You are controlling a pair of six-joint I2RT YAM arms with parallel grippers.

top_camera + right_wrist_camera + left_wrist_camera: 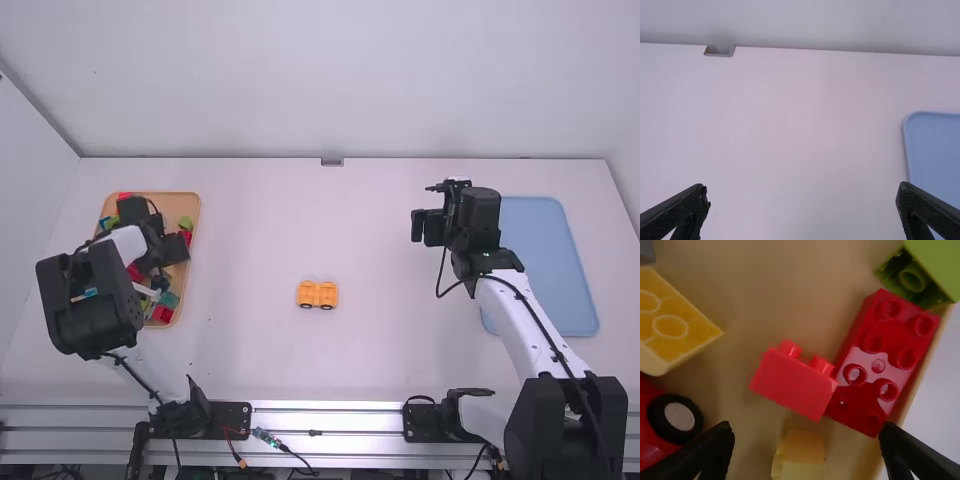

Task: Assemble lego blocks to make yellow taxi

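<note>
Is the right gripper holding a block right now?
No, the right gripper stands open, its two fingers wide apart with nothing between them.

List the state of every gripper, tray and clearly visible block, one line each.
left gripper: open, over the tan tray
right gripper: open, nothing between its fingers
tan tray: holding loose blocks
blue tray: flat on the table
orange wheeled piece: on the table
small red block: on its side
large red block: studs up
green block: hollow underside showing

Brick tray partly behind left arm
</note>
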